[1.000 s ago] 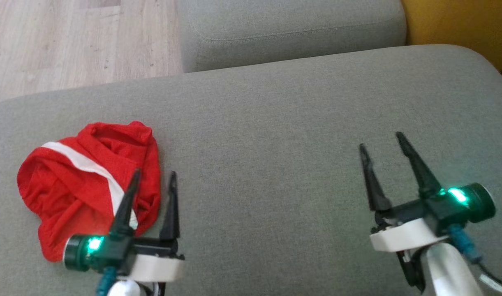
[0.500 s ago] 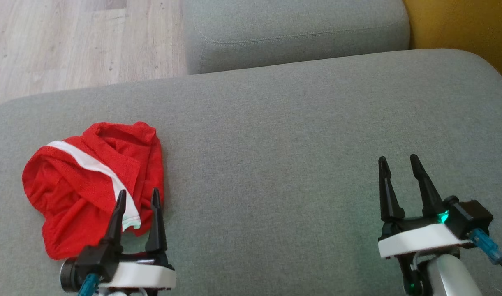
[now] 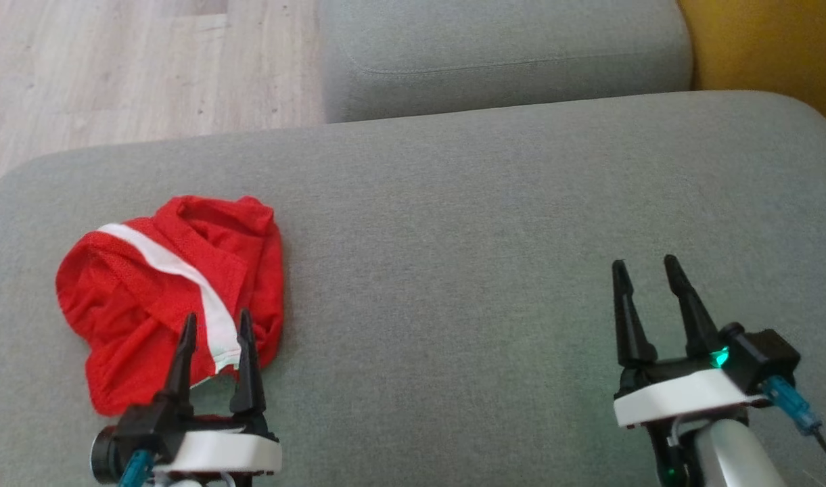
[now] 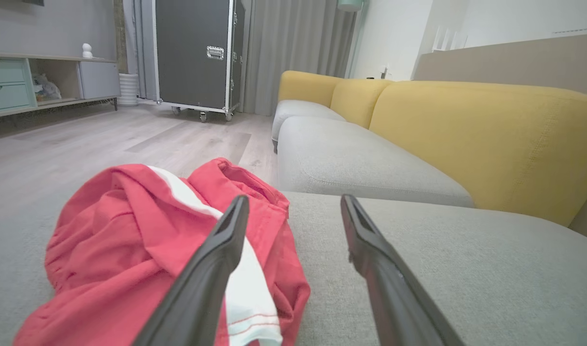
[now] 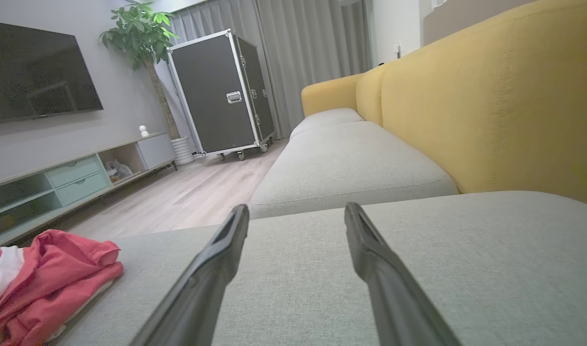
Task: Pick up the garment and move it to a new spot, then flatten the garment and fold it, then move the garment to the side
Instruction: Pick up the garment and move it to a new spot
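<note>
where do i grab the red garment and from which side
Likely the bunched near edge of the red garment, where the white stripe ends. Come from the robot's side with the open left pincer: that thick fold lies ahead of its fingers.

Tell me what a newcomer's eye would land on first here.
The crumpled red garment with a white stripe, lying on the left of the grey sofa seat, stands out first. Then the yellow sofa back on the right, and the left end effector open at the garment's near edge.

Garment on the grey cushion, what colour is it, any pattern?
The garment is red with one white stripe; clearest in the head view.
</note>
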Available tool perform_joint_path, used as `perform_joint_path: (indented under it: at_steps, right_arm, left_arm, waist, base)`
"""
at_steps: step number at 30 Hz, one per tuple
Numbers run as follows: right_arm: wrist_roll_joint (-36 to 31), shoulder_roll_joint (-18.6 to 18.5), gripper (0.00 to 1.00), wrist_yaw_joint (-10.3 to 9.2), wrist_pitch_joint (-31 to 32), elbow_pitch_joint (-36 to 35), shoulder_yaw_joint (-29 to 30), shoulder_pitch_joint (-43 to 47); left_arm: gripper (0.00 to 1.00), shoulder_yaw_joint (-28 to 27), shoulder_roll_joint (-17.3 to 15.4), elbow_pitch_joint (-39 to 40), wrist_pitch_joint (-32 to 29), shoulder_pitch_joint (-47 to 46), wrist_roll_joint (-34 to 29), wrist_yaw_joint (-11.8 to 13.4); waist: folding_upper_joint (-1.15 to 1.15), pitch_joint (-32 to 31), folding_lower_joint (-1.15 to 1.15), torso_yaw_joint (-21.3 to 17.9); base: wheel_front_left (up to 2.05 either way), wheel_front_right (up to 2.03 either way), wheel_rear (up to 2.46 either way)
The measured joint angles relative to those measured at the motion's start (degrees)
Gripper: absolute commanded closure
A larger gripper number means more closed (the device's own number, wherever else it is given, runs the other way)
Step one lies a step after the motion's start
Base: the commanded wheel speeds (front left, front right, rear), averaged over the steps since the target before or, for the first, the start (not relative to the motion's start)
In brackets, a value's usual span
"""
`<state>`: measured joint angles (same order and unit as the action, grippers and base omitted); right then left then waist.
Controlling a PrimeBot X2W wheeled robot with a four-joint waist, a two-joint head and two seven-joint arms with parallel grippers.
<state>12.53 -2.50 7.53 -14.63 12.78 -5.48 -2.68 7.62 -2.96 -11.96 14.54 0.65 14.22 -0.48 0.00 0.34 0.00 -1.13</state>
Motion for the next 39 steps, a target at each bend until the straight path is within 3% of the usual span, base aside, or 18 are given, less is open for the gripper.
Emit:
perform_joint_path:
  at_steps: [9,30,39]
  right_arm:
    - [-0.26,0.0,0.0,0.0,0.0,-0.03,-3.22,0.09]
    - [1.79,-0.01,0.0,0.0,0.0,-0.02,-9.18,2.11]
    - [2.27,-0.01,0.0,0.0,0.0,-0.02,-10.53,2.1]
  left_arm:
    - [0.0,-2.21,0.02,0.07,0.0,0.05,-0.09,-0.14]
    - [0.0,-5.84,0.02,1.36,0.0,3.03,-1.21,-1.08]
    - [0.0,-8.51,0.0,1.19,0.0,3.4,-1.9,-1.88]
  waist:
    - [0.0,-1.06,0.0,3.94]
    - [0.0,-3.42,0.0,17.09]
    - [0.0,-2.66,0.0,17.74]
  base:
    - [0.0,0.0,0.0]
    - [0.0,0.0,0.0]
    - [0.0,0.0,0.0]
